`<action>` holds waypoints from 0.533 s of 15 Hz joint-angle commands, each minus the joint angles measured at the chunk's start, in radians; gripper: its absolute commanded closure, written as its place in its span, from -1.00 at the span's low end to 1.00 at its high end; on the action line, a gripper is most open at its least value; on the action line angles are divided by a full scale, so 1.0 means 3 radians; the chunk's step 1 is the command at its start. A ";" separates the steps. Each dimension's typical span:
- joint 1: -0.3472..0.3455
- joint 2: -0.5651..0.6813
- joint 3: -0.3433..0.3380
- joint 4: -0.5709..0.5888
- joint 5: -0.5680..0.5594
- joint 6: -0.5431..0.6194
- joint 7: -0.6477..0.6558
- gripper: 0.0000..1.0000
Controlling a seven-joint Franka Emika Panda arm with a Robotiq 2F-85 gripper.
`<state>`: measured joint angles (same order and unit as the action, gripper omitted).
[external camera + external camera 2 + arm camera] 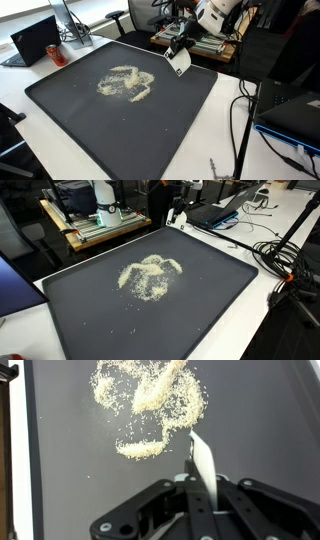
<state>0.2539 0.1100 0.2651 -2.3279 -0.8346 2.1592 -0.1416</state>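
My gripper (178, 58) hovers over the far edge of a large dark mat (80, 120), shut on a thin white card-like scraper (202, 460) that stands edge-on between its fingers. A spread pile of pale grains (125, 83) lies on the mat, short of the scraper's tip. In the wrist view the grains (150, 395) lie ahead of the scraper, apart from it. The gripper also shows in an exterior view (177, 218) at the mat's (200, 300) far edge, beyond the grains (150, 275).
A black laptop (35, 40) and a red can (57, 54) stand beside the mat. A wooden bench with equipment (95, 225) is behind it. Cables (285, 260) and a laptop (290, 110) lie on the white table at the mat's side. Office chairs stand behind.
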 commanded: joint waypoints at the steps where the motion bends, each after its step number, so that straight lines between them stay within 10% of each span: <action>1: 0.0043 0.0101 0.0042 0.0182 0.0199 -0.0274 -0.0380 0.98; 8: 0.0049 0.0202 0.0088 0.0352 0.0461 -0.0685 -0.0826 0.98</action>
<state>0.2581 0.1501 0.2888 -2.2600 -0.7335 2.0170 -0.3336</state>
